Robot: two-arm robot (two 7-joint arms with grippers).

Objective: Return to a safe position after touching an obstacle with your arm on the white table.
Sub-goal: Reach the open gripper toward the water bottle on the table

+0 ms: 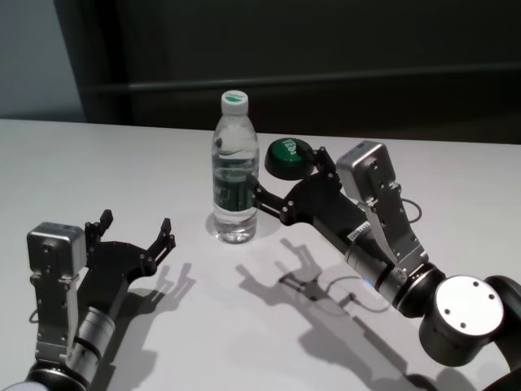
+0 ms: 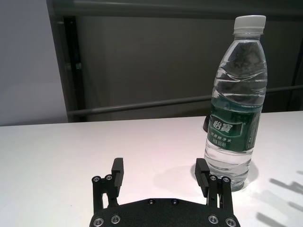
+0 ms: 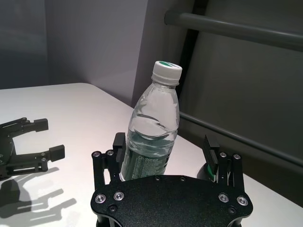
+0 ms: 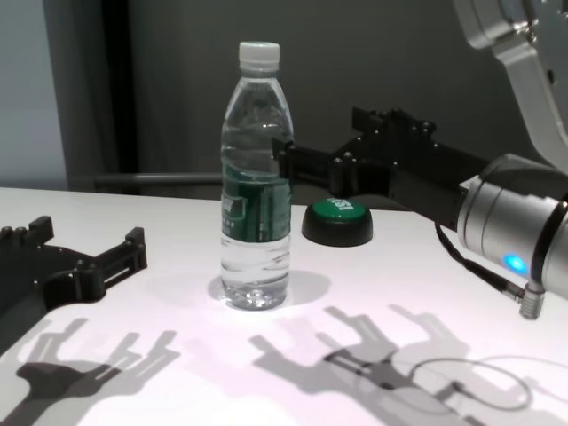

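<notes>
Head view: right gripper (image 1: pixel 286 179) gapes empty against upright bottle (image 1: pixel 234 171); left gripper (image 1: pixel 137 230) spread, apart on table (image 1: pixel 98 163)

Lit brightly from above and somewhat behind, leaving the white table (image 1: pixel 98 155) pale and evenly bright against a dim, dark backdrop. Hard-edged shadows of both arms thrown toward the near edge of the table, in front of the water bottle (image 1: pixel 234 167), with finger outlines crisp in the chest view. Soft round shadow pooled at the bottle's base. Small highlights glinting on the clear plastic and the water inside. Mild sheen on the silver arm housings. Sharp focus on the bottle in all views; slight softness on the far railing behind it.
</notes>
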